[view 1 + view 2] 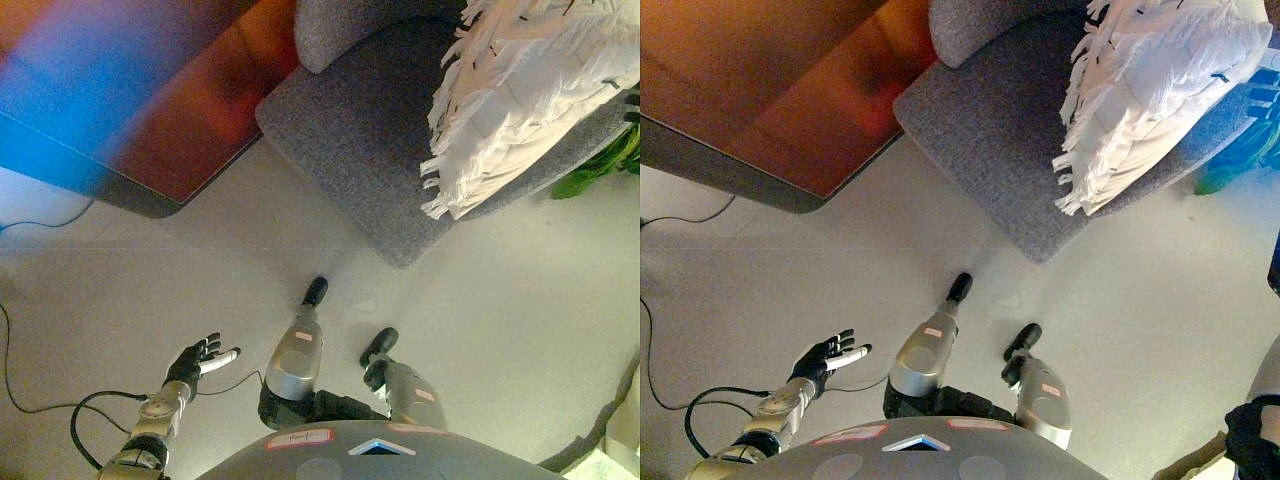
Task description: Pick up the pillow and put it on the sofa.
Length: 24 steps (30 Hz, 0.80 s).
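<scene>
White fringed pillow (520, 100) is tilted up above grey sofa seat (360, 140), right hand letting it go. Left hand (195, 362) low over floor, fingers spread, holding nothing. Right hand (1252, 440) barely shows at right eye view's edge; fingers opening. Risk, as I judge it: tilted pillow could slide off if nudged.

This looks like a living room in a home. A grey fabric-covered sofa (380, 130) with a rounded seat edge fills the upper middle and right of the frame, and a white pillow with a long fringe (520, 90) is tilted up above its seat. At upper left stands a low reddish-brown wooden table with rounded corners (790, 90). Green plant leaves (605, 165) show at the right edge. The smooth pale grey floor (300, 250) is plain.
</scene>
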Tool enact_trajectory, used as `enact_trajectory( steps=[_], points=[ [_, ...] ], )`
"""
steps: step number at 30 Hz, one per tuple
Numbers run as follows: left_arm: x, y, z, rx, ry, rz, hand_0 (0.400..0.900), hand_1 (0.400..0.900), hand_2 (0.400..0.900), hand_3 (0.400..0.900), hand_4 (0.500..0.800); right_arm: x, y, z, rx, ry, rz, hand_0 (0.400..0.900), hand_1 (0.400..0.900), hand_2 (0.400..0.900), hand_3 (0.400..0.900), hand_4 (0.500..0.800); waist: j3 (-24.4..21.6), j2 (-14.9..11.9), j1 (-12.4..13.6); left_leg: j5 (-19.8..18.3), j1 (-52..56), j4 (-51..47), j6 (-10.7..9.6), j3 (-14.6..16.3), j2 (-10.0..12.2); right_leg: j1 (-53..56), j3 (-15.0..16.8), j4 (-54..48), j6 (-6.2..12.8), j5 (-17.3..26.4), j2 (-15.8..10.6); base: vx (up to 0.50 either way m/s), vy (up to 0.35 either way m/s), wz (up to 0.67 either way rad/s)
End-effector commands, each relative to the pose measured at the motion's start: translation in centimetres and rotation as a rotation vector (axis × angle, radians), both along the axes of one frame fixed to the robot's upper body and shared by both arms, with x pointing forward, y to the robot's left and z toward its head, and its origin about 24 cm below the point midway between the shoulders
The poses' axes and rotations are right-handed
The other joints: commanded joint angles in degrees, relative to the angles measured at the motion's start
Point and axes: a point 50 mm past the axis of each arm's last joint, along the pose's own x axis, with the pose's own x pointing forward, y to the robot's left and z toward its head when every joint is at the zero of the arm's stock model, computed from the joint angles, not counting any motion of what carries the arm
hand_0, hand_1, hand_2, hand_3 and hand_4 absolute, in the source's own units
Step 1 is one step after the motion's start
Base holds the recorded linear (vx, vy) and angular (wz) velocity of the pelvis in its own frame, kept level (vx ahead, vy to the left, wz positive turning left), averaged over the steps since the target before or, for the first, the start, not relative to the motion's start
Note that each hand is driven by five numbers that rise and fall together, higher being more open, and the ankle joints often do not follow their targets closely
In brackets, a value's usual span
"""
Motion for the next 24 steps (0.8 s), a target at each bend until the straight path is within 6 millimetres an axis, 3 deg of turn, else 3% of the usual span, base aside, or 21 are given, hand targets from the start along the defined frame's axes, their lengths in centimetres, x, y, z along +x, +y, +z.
enact_trajectory(
  steps=[1, 15, 18, 24],
  points=[
    [-4.3, 3.6, 0.7, 0.091, 0.116, 0.033, 0.900, 0.900, 0.900, 0.900, 0.800, -4.0, -3.3, 6.1, -0.257, -0.073, -0.107, 0.900, 0.900, 0.900, 0.900, 0.800, -7.5, -2.2, -1.7, 3.9, -0.2, -1.6, -1.9, -0.8, 2.9, 2.6, 1.1, 2.6, -1.36, -4.8, 0.9, 0.04, 0.021, -0.04],
    [-4.2, 3.5, 0.4, 0.091, 0.124, 0.033, 0.900, 0.900, 0.900, 0.900, 0.800, -4.5, -4.1, 4.2, -0.275, 0.058, -0.076, 0.900, 0.900, 0.900, 0.900, 0.800, -10.5, -3.9, -3.3, 2.3, 1.6, -2.1, -2.0, 1.1, 1.8, 5.2, 2.1, -0.2, -0.52, -3.4, -0.4, -0.01, 0.025, -0.03],
    [-3.6, 3.2, 0.4, 0.091, 0.122, 0.035, 0.900, 0.900, 0.900, 0.900, 0.800, -5.0, -4.6, 2.9, -0.274, 0.137, -0.051, 0.900, 0.900, 0.900, 0.900, 0.800, -12.0, -4.8, -4.1, 1.4, 2.5, -2.4, -1.7, 1.9, 1.5, 6.0, 2.5, -1.7, 0.08, -2.2, -0.9, 0.00, 0.032, -0.07],
    [-2.7, 3.2, 0.4, 0.076, 0.113, 0.060, 0.900, 0.900, 0.900, 0.900, 0.800, -6.3, -5.9, -2.5, -0.193, 0.257, -0.019, 0.900, 0.900, 0.900, 0.900, 0.800, -14.7, -5.8, -6.4, 0.0, 5.0, -2.6, -1.1, 3.9, 1.2, 7.8, 4.1, -3.4, 0.72, -1.3, -1.2, 0.03, 0.030, -0.12]
  ],
)
